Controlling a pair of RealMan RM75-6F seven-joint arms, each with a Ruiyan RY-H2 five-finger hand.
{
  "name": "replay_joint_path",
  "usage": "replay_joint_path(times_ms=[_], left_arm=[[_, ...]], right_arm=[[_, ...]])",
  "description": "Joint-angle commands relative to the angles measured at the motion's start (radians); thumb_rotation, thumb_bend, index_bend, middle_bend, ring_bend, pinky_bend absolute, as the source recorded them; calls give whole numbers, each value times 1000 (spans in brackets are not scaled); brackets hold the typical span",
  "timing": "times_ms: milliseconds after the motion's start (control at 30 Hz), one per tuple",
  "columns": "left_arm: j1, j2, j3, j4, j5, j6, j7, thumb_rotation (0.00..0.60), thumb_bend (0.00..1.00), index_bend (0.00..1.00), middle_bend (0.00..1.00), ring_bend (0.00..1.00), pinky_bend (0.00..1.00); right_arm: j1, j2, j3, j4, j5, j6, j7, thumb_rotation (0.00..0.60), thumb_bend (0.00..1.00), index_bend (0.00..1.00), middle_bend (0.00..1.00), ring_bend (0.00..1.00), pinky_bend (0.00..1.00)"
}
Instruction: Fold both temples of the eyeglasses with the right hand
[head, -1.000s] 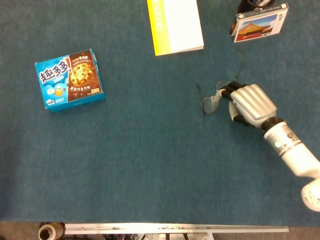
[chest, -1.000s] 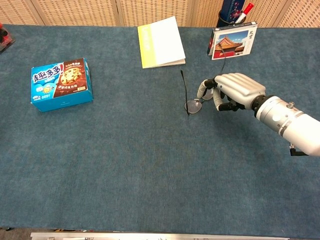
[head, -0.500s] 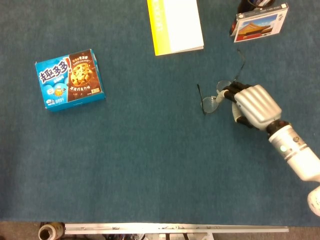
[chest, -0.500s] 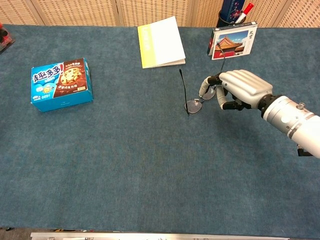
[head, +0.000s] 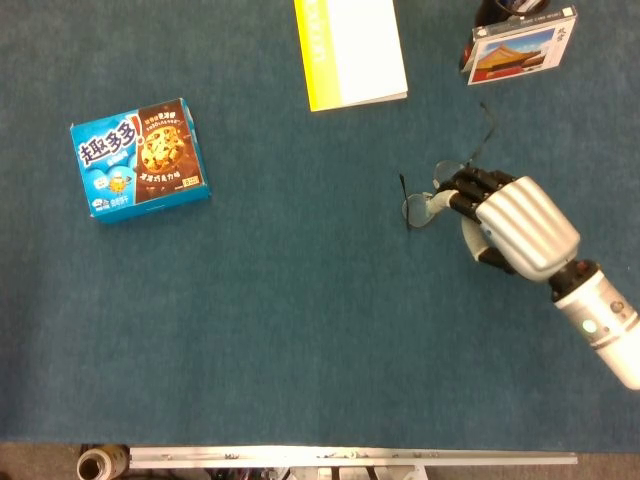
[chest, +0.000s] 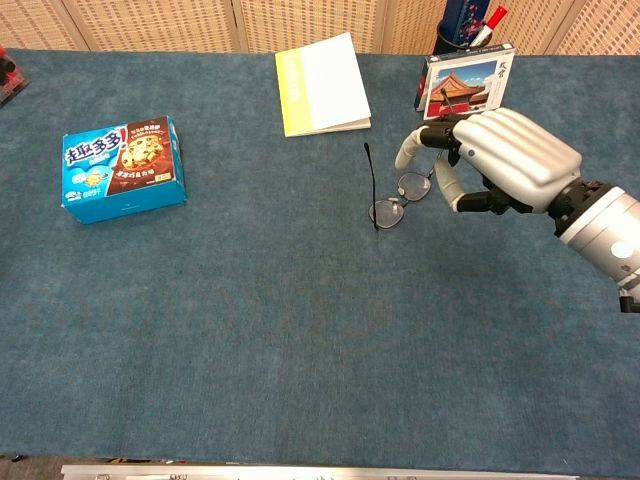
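The eyeglasses (chest: 399, 201) lie on the blue table (chest: 300, 330) right of centre, lenses down on the cloth and side by side, with one temple (chest: 371, 185) standing open and running away from the lenses toward the far edge as a thin dark line. The other temple is mostly hidden; in the head view only a thin dark wire shows beyond the fingers, reaching toward the picture card. The right hand (chest: 495, 160) hangs just beside the glasses on their right, its silver back turned up and its fingers (chest: 412, 150) curled down and inward over the nearer lens. In the chest view the fingertips seem to sit slightly above the frame and clear of it, though the head view has them overlapping the right lens — they do not touch the glasses, and so the hand holds nothing. The left hand shows in neither view. Elsewhere on the table sits a blue cookie box (head: 140, 158) well off to the left, a white book with a yellow spine (head: 350, 50) at the far edge (lying flat, closed), and a picture card (chest: 467, 85) standing upright behind the hand — a dark pen cup (chest: 470, 27) just beyond it.
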Motion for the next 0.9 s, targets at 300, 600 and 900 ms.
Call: replay_joint_path(times_ms=[300,600,900], left_arm=[[0,2,-1,-1,-2,0,-4,600,288,516,430,286,394],[-1,3,-3,0,-7,-4,-9,600,288,516,430,286,394],[-1,5,-5,0,-8,-3,-17,600,288,516,430,286,395]], right_arm=[[-35,-16,42,34,-68,134,-78,600,634,391,370,252,443],[-39,-65,113,139,-48,200,-153,600,399,391,364,239,419],[-8,-119,174,259,8,190,-153,600,259,391,335,222,407]])
